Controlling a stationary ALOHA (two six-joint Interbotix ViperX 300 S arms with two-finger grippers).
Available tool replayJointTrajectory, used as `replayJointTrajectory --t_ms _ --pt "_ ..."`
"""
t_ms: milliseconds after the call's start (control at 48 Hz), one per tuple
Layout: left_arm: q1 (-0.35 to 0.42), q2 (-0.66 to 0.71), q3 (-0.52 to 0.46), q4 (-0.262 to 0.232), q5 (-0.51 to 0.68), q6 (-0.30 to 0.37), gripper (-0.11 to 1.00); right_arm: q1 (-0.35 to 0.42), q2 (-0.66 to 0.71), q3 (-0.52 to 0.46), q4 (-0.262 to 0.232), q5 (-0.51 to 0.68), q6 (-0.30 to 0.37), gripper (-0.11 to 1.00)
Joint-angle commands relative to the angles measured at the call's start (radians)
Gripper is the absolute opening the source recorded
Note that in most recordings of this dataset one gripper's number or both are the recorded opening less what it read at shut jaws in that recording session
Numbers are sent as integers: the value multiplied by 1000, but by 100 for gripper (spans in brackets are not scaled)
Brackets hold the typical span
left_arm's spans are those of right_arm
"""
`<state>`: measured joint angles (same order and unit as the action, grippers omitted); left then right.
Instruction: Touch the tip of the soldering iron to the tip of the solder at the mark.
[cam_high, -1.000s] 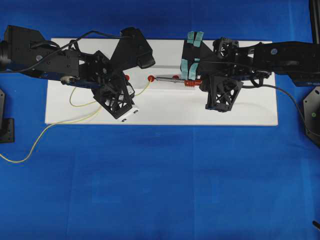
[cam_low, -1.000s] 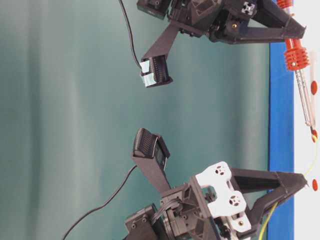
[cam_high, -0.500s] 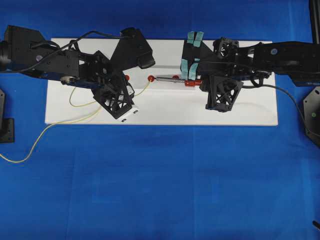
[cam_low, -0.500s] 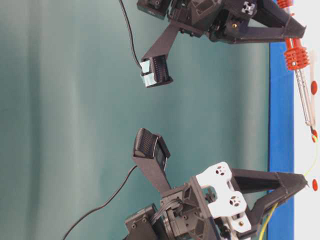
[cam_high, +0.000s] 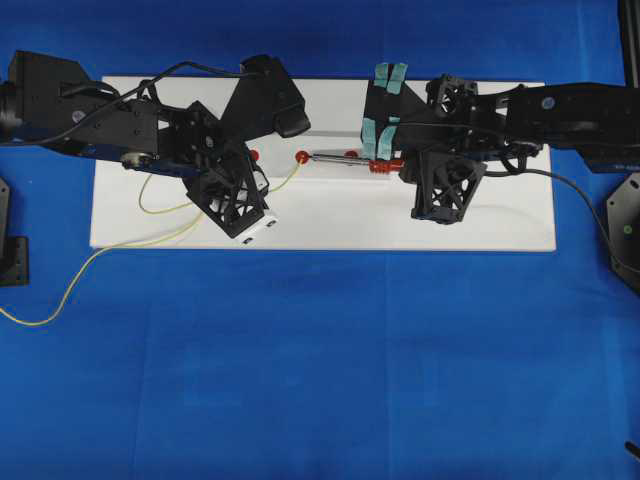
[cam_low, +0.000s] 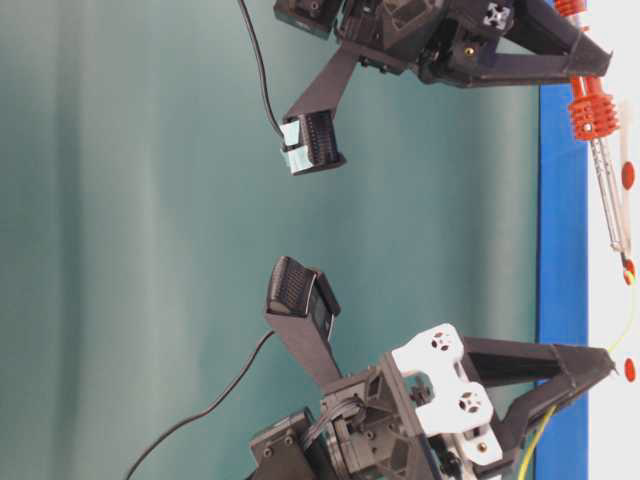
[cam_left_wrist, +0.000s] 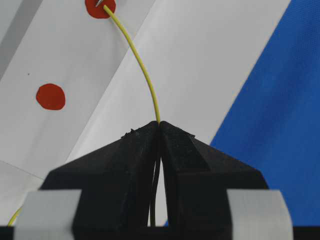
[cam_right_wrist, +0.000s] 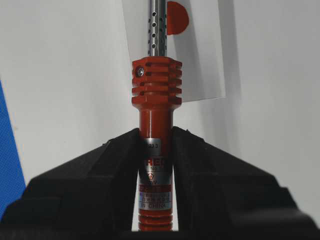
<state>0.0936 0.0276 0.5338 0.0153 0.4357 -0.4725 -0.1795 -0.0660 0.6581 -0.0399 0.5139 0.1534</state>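
My left gripper (cam_left_wrist: 159, 123) is shut on the thin yellow solder (cam_left_wrist: 142, 75). The solder's free end lies on a red round mark (cam_left_wrist: 99, 7), where the iron's dark tip (cam_left_wrist: 102, 2) meets it. In the overhead view the solder (cam_high: 285, 180) curves from my left gripper (cam_high: 262, 185) to the middle red mark (cam_high: 302, 157). My right gripper (cam_right_wrist: 156, 131) is shut on the orange-red handle of the soldering iron (cam_right_wrist: 155, 90). The iron (cam_high: 345, 159) lies low over the white board (cam_high: 330, 220), its shaft pointing left to that mark.
Two other red marks flank the middle one on the board (cam_high: 254, 154) (cam_high: 351, 154). The solder trails off the board's left onto the blue cloth (cam_high: 60, 290). The iron's black cord (cam_high: 585, 200) runs off to the right. Black mounts stand at both table edges.
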Motion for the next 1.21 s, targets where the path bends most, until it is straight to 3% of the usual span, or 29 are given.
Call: replayJointTrajectory --t_ms 0,604,1187 --pt "-2 -14 -12 0 -3 -2 2 -2 -11 -23 -3 -5 0 6" --pt "-9 -49 8 0 -5 0 2 -2 -11 -23 -3 -5 0 6" --pt "-35 -371 224 -2 -67 -23 2 -2 -11 -23 -3 -9 0 6"
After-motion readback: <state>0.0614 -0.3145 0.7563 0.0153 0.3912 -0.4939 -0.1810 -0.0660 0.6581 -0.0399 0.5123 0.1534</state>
